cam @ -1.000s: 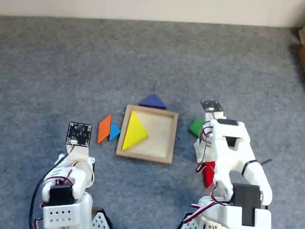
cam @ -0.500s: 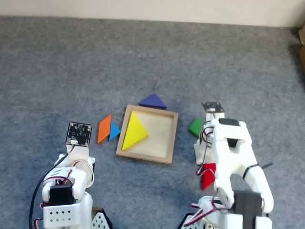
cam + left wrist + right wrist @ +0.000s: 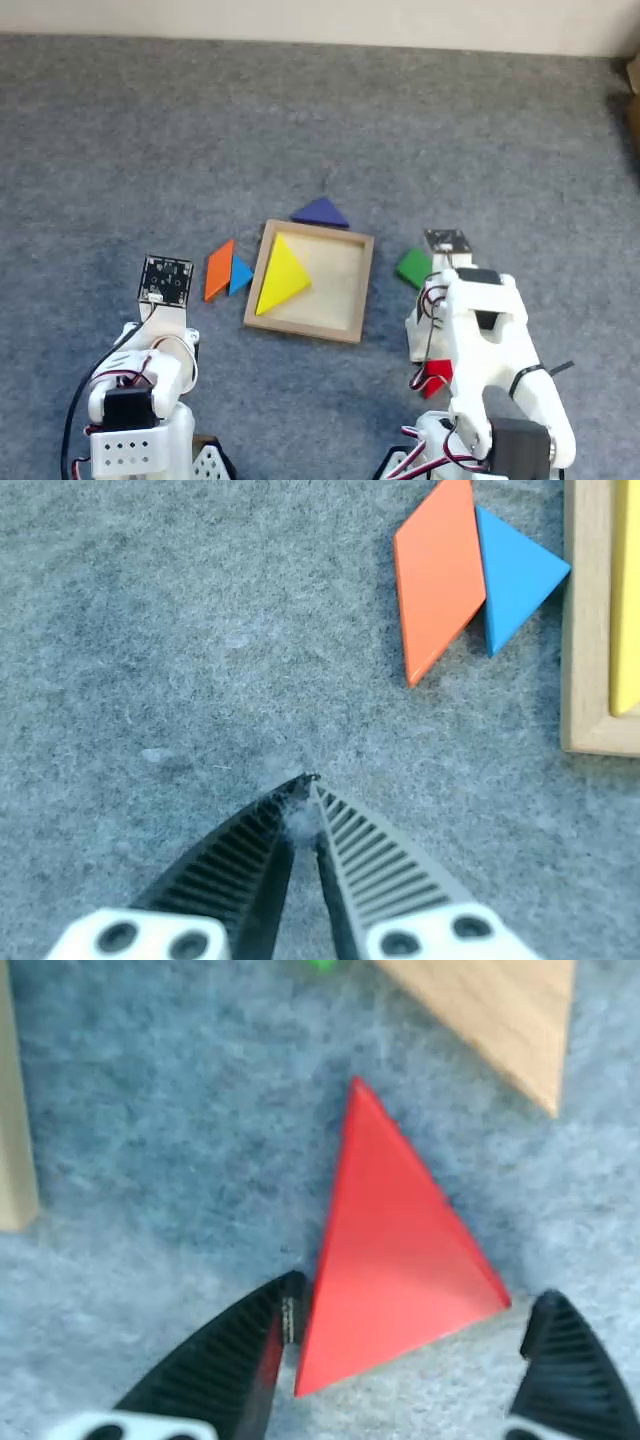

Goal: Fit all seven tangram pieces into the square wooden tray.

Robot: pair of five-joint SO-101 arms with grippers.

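Red triangle, framed by spread right gripper (left gripper closed), tray nearby

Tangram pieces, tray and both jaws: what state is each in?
wooden tray: holds one piece
yellow triangle: in tray
red triangle: on carpet, between right jaws
orange piece: outside tray
blue triangle: outside tray
purple triangle: outside tray
green piece: outside tray
left jaws: shut, empty
right jaws: open
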